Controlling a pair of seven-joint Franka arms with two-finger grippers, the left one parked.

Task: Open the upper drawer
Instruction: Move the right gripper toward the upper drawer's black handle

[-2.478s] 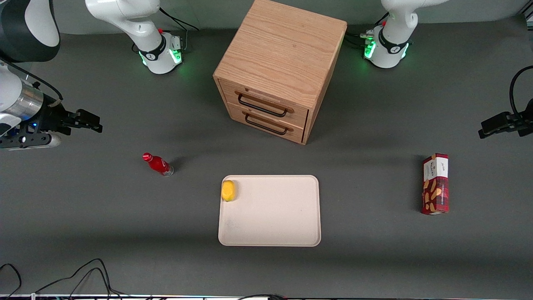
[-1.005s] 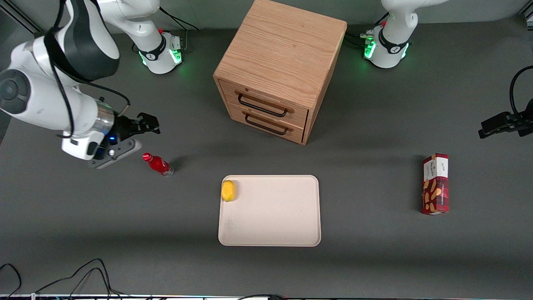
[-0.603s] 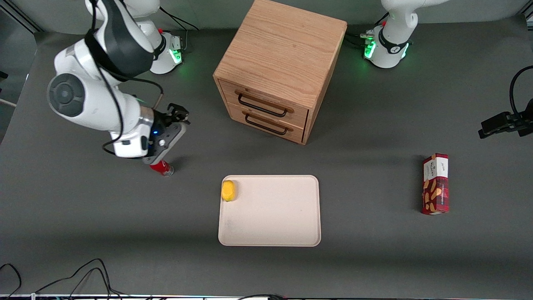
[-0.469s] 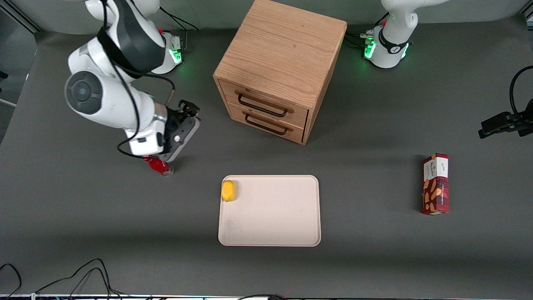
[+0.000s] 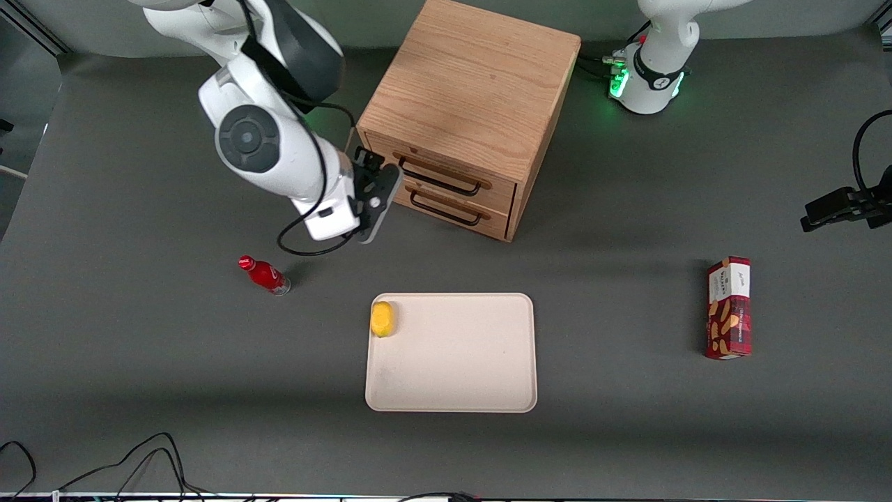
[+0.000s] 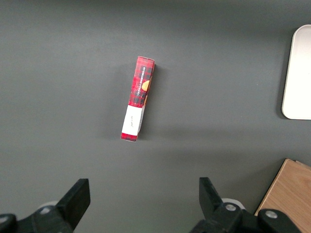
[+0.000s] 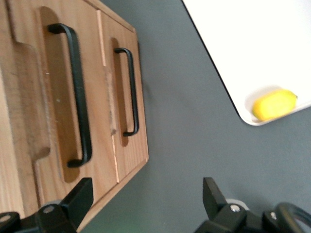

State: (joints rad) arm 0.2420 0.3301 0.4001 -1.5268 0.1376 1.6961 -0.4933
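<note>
1 open gripper (image 7: 146, 204) near upper drawer (image 7: 58, 97); front view partly hides fingers.

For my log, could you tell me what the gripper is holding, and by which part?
Nothing: the gripper is open and empty, beside the upper drawer, short of its handle.

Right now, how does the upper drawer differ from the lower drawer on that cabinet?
The upper drawer sits above the lower drawer. The gripper, open, hovers beside the upper drawer's handle end, while the lower drawer's handle is farther from it. Both are shut, light oak, with black wire handles.
</note>
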